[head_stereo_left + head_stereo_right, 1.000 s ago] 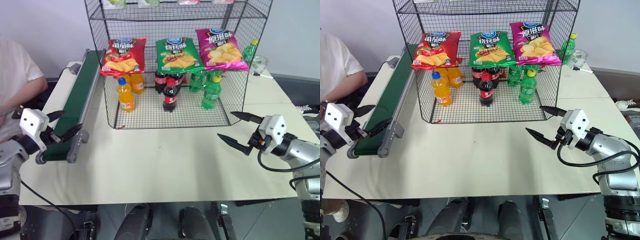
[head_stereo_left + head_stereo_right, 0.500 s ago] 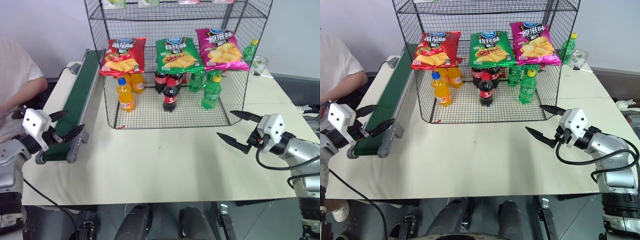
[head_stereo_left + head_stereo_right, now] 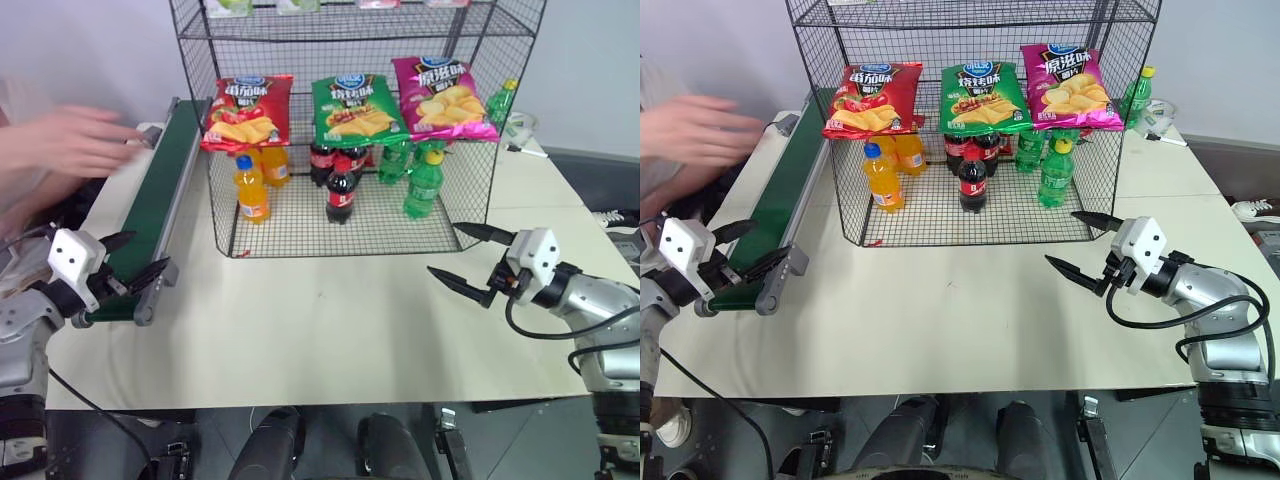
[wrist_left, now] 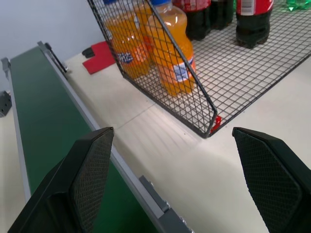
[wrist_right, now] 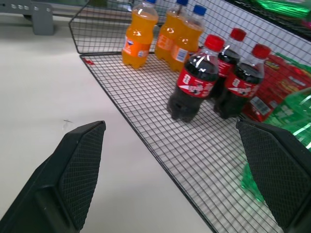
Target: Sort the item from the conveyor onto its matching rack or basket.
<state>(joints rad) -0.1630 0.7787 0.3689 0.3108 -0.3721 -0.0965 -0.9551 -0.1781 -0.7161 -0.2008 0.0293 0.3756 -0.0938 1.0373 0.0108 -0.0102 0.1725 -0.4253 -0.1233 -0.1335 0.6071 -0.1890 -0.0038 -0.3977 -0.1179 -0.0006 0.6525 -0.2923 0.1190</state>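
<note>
Head views: the red crinkly chip bag point(image 3: 245, 112) lies on a shelf of the tall black wire-mesh rack point(image 3: 352, 130), beside a green chip bag point(image 3: 353, 110) and a magenta chip bag point(image 3: 441, 98). A person's blurred hand point(image 3: 65, 142) reaches over the long dark green conveyor belt point(image 3: 152, 196). The left gripper point(image 3: 130, 258) hangs wide open and empty at the belt's near end. The right gripper point(image 3: 464, 258) hovers spread and empty over the cream table point(image 3: 330, 330).

Left wrist view: belt, orange soda bottles point(image 4: 160, 46).

Right wrist view: dark cola bottles point(image 5: 214, 80), fingers point(image 5: 80, 170) parted.
</note>
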